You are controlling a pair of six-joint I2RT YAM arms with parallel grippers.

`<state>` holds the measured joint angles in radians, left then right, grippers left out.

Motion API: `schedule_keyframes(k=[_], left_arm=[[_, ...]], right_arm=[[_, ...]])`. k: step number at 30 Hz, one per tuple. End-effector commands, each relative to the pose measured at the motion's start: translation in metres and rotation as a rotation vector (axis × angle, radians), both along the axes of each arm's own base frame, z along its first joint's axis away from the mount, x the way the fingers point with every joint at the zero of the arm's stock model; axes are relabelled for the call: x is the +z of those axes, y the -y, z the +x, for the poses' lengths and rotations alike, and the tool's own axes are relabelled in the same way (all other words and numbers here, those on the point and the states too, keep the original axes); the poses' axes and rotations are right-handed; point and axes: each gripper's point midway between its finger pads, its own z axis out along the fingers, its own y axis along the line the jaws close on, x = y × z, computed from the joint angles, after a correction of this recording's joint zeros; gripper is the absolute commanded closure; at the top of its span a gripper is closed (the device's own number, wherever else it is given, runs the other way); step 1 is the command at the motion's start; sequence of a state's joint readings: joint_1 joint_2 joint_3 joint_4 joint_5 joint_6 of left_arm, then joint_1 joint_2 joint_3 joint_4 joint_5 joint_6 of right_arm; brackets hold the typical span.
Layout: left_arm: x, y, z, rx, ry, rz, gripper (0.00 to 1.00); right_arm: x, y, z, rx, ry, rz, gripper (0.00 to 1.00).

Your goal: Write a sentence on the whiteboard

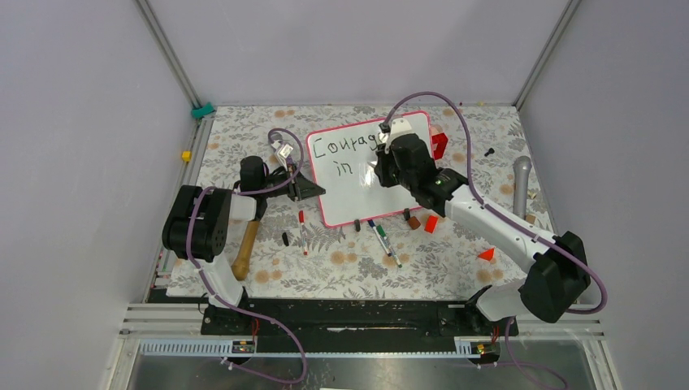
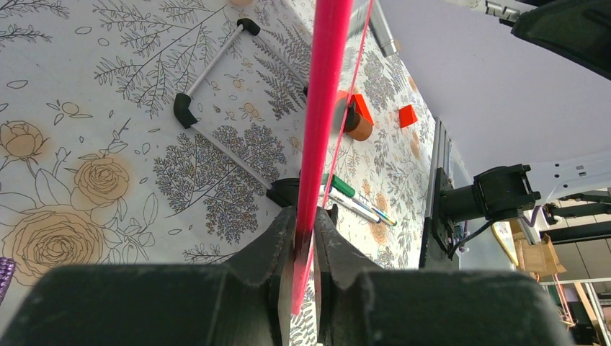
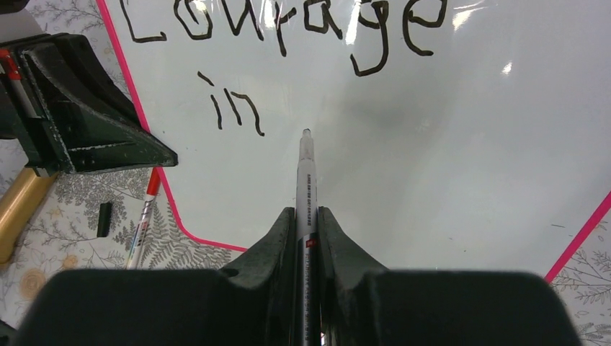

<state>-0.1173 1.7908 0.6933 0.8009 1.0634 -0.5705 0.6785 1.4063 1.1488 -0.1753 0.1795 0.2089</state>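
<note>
- Top external showed the whiteboard (image 1: 351,201) raised above the flowered table cover (image 1: 341,272) between the two arms, its long axis running left to right, slightly skewed.
- The sentence (image 1: 345,149) read "Courag" on the top line with "in" beneath; the right arm hid the end of the first word in that view.
- The left gripper (image 1: 307,188) sat at the board's left edge, and the right gripper (image 1: 379,169) hung over the board's middle, to the right of "in".
- Left wrist showed the left gripper (image 2: 306,225) clenched on the whiteboard's (image 2: 326,108) pink-red frame, seen edge-on and running straight away from the jaws. Loose pens (image 2: 360,203) lay on the cover beyond.
- Right wrist showed the right gripper (image 3: 308,216) grasping a marker (image 3: 306,180), its barrel in line with the fingers and its tip aimed toward the top line.
- The tip stood just right of "in" and slightly below it, over the whiteboard (image 3: 461,187). Whether it touched the surface could not be told.
- "Courage" and "in" of the sentence (image 3: 288,29) were legible there, and bare board stretched away to the right of the tip.
- The next word would probably begin there, with the strokes travelling rightward across the marker's axis.
</note>
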Motion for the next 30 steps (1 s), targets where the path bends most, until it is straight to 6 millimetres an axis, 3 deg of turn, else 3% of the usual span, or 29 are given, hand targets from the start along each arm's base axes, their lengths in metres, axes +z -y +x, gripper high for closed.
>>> schedule_keyframes(k=[1,15,30], left_arm=[[-0.009,-0.010,0.011,0.072,0.010,0.023,1.00],[-0.009,-0.011,0.010,0.079,0.018,0.027,1.00],[-0.007,-0.011,0.010,0.078,0.023,0.025,1.00]], right_arm=[[0.039,-0.006,0.004,0.006,0.045,0.064,1.00],[0.018,-0.016,0.019,-0.003,0.030,-0.160,1.00],[0.011,-0.020,0.021,-0.002,0.023,-0.195,1.00]])
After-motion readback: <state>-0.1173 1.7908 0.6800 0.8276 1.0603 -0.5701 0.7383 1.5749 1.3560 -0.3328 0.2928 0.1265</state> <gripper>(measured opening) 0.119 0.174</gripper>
